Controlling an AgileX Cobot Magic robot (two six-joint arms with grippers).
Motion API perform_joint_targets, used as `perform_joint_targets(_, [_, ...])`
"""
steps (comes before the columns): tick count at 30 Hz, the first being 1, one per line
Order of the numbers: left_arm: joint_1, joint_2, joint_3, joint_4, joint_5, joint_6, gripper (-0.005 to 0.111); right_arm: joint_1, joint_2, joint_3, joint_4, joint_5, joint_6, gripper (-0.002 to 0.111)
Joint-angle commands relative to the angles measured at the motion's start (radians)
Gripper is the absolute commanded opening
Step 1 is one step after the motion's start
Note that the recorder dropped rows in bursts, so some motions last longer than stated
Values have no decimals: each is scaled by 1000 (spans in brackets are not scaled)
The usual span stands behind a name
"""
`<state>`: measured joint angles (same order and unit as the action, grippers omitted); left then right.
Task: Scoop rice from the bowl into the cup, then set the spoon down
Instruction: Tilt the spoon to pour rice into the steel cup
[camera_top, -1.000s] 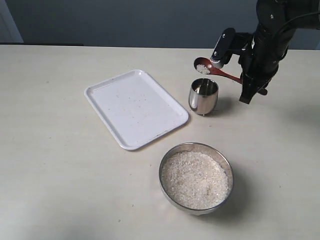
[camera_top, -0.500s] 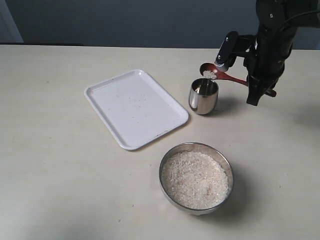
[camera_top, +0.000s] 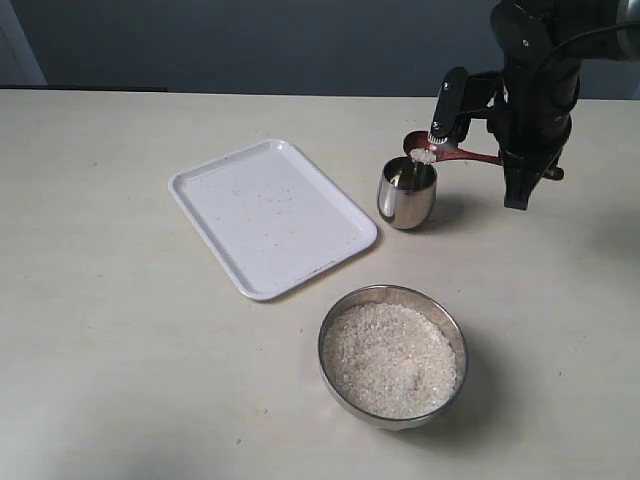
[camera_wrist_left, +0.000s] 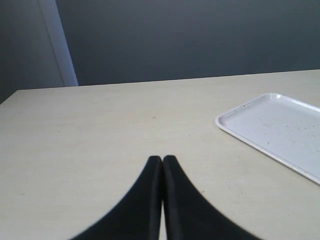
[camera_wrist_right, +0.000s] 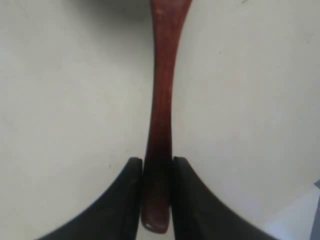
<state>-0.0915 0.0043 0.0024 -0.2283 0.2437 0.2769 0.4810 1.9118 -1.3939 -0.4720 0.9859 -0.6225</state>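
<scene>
On the left side, the left gripper (camera_wrist_left: 162, 161) is above the table (camera_top: 120, 330), its two black fingers pressed flat together with nothing between them. Next comes a white rectangular tray (camera_top: 270, 215) with rounded corners and a raised rim, lying at a slant on the pale, matt tabletop; it holds only a few dark specks. Just beside the tray's right-hand corner stands the cup (camera_top: 406, 195), a small polished steel tumbler with rounded sides, upright; what lies inside it is too small to make out. Nearer the camera, well apart from the cup, sits the bowl (camera_top: 392, 290), wide, round and shiny, filled almost to its rim with the rice (camera_top: 390, 360), a level bed of small white grains. The spoon (camera_top: 465, 154) is in the air just above the cup: its long axis runs roughly level, left to right, the oval scoop pointing left over the cup's mouth and the slim handle running to the right. It is smooth reddish-brown wood. White grains hang at the scoop's lower edge, right above the cup's rim. The right gripper (camera_wrist_right: 157, 162) clamps the handle near its end, one black finger on each side
</scene>
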Motion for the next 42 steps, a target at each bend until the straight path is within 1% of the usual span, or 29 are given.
perform_joint_targets(1, [-1, -4, -2, 1, -9, -5, 1, 5, 0, -8, -57, -29, 37, -1])
perform_joint_targets(4, [-1, -4, -2, 1, -9, -5, 1, 23, 0, -8, -69, -41, 37, -1])
perform_joint_targets(9, [-1, -4, -2, 1, -9, -5, 1, 54, 21, -8, -162, -13, 42, -1])
perform_joint_targets(14, [-1, -4, -2, 1, -9, -5, 1, 75, 52, -8, -179, -2, 51, -1])
perform_joint_targets(18, [-1, -4, -2, 1, -9, -5, 1, 101, 67, -8, -282, -2, 108, -1])
perform_joint_targets(22, [-1, -4, -2, 1, -9, -5, 1, 113, 71, -8, -307, 2, 111, -1])
perform_joint_targets(27, [-1, -4, -2, 1, -9, -5, 1, 134, 71, -8, -391, 2, 158, -1])
perform_joint_targets(33, [-1, -4, -2, 1, -9, -5, 1, 138, 71, -8, -432, 63, 184, -1])
perform_joint_targets(38, [-1, -4, -2, 1, -9, -5, 1, 143, 71, -8, -443, 66, 207, -1])
perform_joint_targets(42, [-1, -4, -2, 1, -9, -5, 1, 175, 71, -6, -482, 93, 218, -1])
